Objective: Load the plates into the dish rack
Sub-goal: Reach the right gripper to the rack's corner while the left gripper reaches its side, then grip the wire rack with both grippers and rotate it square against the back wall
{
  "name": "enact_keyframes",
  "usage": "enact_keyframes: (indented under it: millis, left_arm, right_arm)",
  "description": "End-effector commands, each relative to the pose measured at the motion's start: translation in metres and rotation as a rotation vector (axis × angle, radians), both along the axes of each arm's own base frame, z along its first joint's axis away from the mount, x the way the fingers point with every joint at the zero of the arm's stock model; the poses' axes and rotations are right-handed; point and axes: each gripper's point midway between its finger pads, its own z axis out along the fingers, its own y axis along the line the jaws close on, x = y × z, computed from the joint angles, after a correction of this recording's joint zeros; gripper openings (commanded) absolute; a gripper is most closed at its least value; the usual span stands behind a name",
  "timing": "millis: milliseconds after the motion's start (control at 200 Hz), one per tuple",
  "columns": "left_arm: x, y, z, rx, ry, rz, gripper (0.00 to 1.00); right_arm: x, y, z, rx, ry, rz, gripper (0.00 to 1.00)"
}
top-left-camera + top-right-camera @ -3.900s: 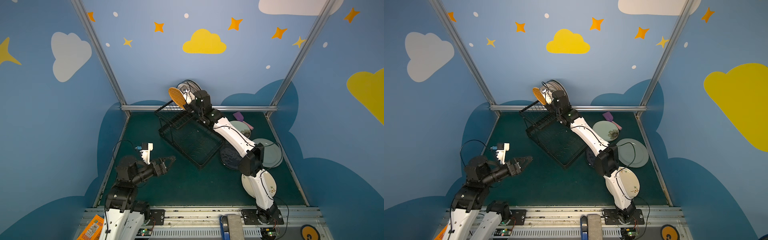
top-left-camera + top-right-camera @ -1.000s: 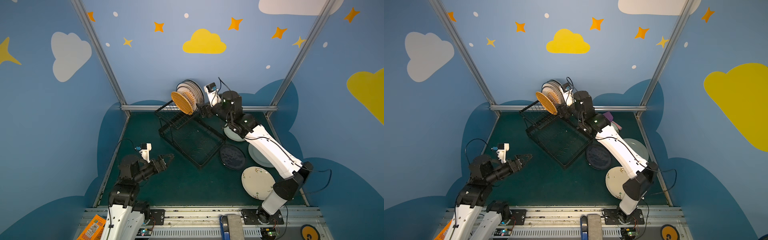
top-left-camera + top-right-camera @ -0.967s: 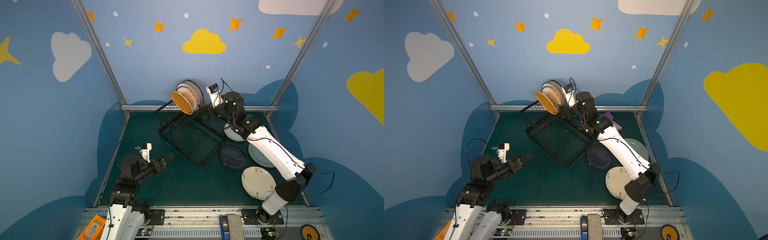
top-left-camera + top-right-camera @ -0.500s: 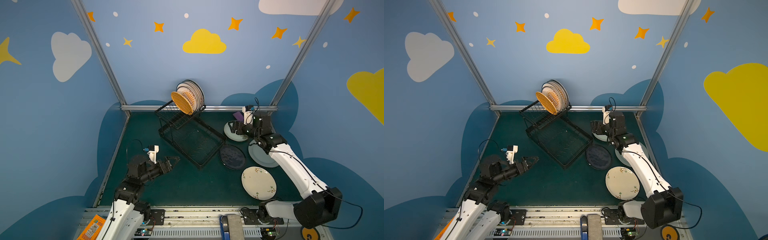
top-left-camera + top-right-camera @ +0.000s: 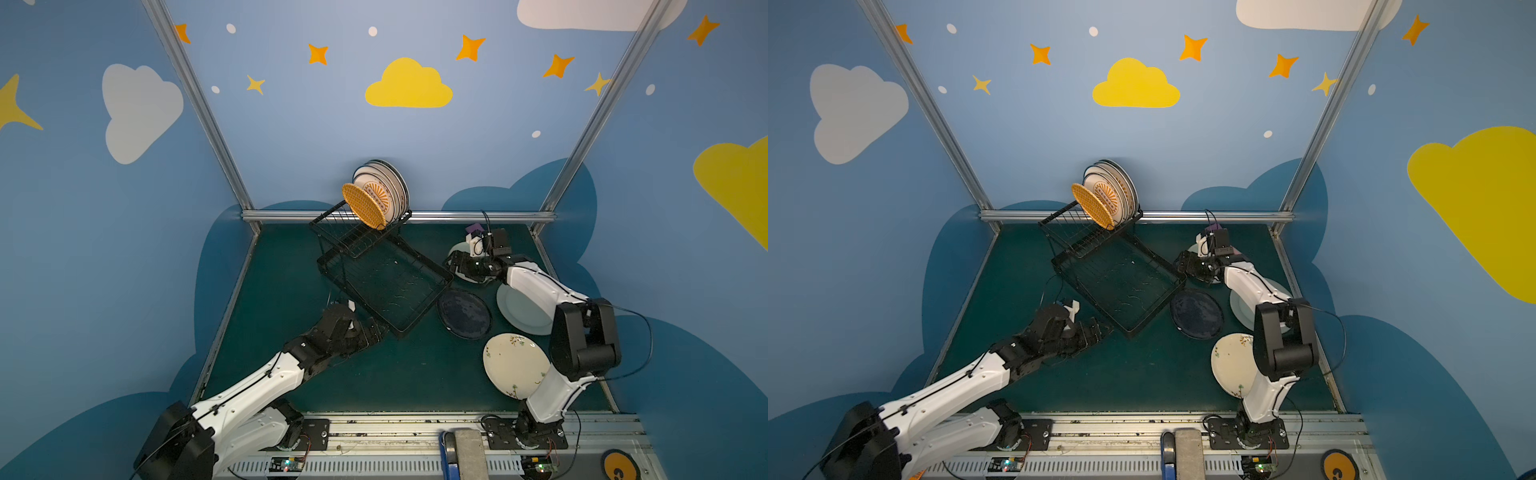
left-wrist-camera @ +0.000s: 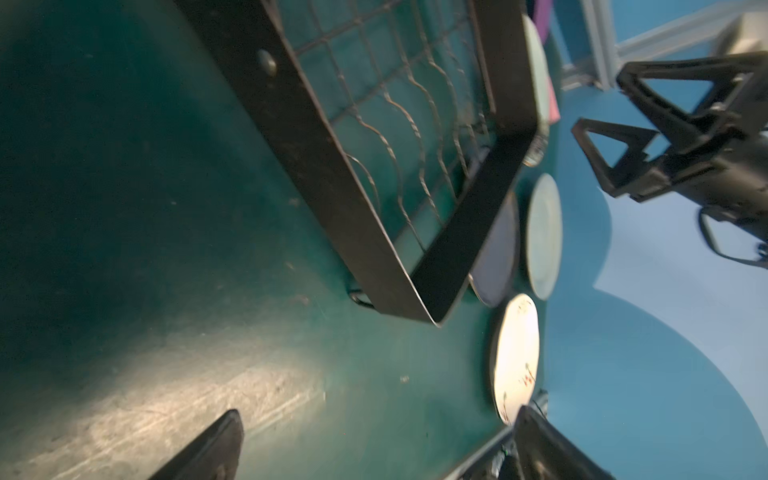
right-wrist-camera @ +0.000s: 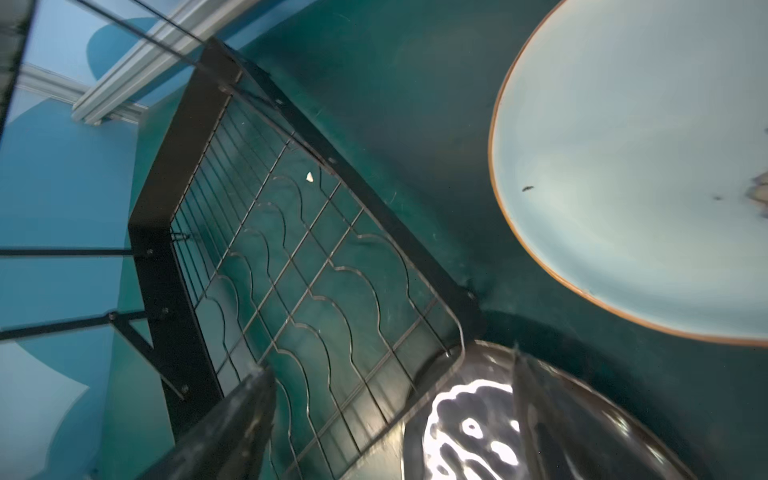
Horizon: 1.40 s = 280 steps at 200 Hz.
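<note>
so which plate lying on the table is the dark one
The navy plate, flat beside the dish rack's lower tray corner; the other loose plates are pale or cream.

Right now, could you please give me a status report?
Left gripper, right gripper open, empty. Orange plate in dish rack; navy plate on mat. Nothing in the way.

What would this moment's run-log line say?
rack: orange plate, white plates standing | table: navy plate, green plate, cream plate flat | left fingers: open, empty, near rack corner | right fingers: open, empty, beside rack
</note>
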Motion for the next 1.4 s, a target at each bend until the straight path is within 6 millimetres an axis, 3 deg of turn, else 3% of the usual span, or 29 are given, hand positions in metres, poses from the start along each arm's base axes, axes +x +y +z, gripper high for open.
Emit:
enact_keyframes:
  millis: [0, 155, 330, 451, 876, 1096, 1397]
  left_arm:
    - [0.030, 0.004, 0.014, -0.016, -0.033, 0.165, 1.00]
    - [0.047, -0.004, 0.006, -0.005, -0.017, 0.201, 1.00]
    - [0.063, -0.027, -0.001, -0.029, 0.047, 0.182, 0.99]
    - [0.069, -0.032, -0.011, -0.025, 0.077, 0.198, 0.99]
    - [0.091, -0.052, -0.022, -0.072, 0.135, 0.208, 0.97]
    - [0.102, -0.043, -0.031, -0.105, 0.162, 0.260, 0.97]
    - [0.113, -0.015, -0.037, -0.100, 0.164, 0.314, 0.97]
  right_arm:
    - [-0.001, 0.003, 0.001, -0.001, 0.077, 0.012, 0.83]
    - [0.005, 0.006, -0.019, -0.026, 0.123, 0.034, 0.74]
    - [0.001, 0.005, -0.040, -0.066, 0.170, 0.038, 0.74]
    - [-0.003, 0.003, -0.050, -0.079, 0.203, 0.023, 0.77]
    - [-0.007, 0.039, -0.060, 0.003, 0.242, 0.108, 0.72]
    - [-0.009, 0.056, -0.059, 0.015, 0.237, 0.148, 0.68]
    - [-0.011, 0.082, -0.058, 0.012, 0.229, 0.215, 0.64]
